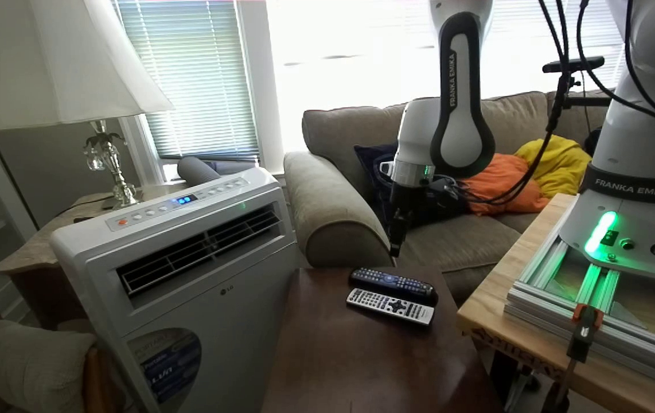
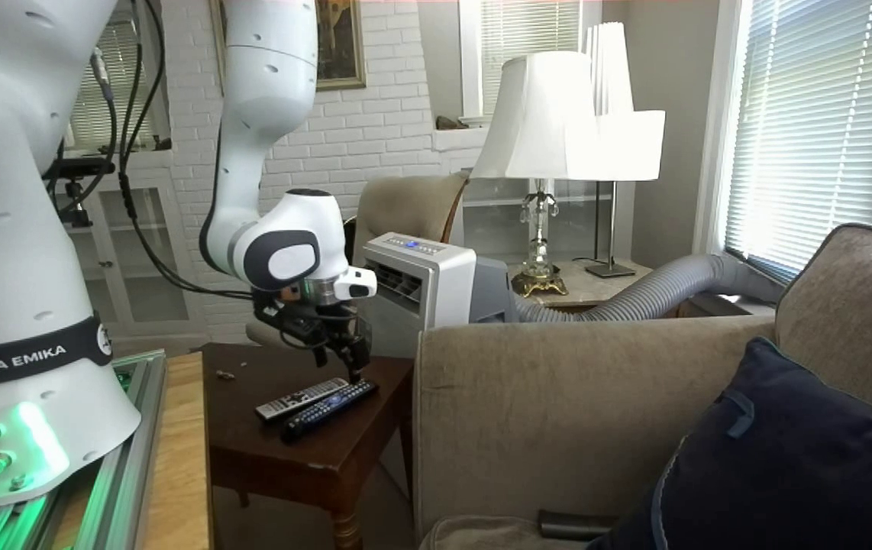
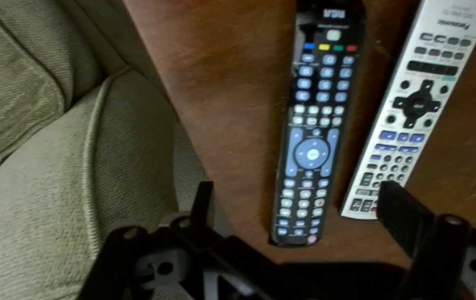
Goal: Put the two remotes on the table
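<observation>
Apparently the placing is done: across the wrist view from the left, the table (image 3: 234, 125) bears the black remote (image 3: 316, 125), then the silver remote (image 3: 407, 125). Best now, I judge: rise straight, brushing neither. The gripper (image 3: 295, 185) holds nothing, jaws wide apart; contact with either remote is unclear.

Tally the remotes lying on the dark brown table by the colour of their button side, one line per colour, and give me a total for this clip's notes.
Black remote: 1
Silver remote: 1
Total on the dark brown table: 2
</observation>
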`<state>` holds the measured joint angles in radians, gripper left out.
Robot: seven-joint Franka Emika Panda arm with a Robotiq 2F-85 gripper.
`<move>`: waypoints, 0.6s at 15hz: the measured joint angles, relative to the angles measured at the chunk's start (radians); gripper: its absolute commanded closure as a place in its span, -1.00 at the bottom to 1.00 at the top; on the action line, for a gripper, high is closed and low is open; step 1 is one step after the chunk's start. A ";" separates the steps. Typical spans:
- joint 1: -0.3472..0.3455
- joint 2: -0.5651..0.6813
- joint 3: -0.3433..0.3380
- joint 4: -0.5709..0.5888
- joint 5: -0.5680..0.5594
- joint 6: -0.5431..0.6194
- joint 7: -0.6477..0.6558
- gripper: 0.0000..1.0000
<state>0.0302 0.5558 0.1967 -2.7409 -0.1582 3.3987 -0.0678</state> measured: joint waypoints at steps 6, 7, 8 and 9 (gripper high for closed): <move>-0.154 -0.102 -0.007 0.004 0.000 -0.069 -0.006 -1.00; -0.173 -0.114 -0.009 0.010 0.000 -0.090 -0.006 -1.00; -0.190 -0.124 -0.012 0.020 0.000 -0.118 -0.006 -1.00; -0.204 -0.131 -0.015 0.033 0.001 -0.147 -0.006 -1.00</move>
<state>-0.1741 0.4248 0.1820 -2.7084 -0.1573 3.2516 -0.0735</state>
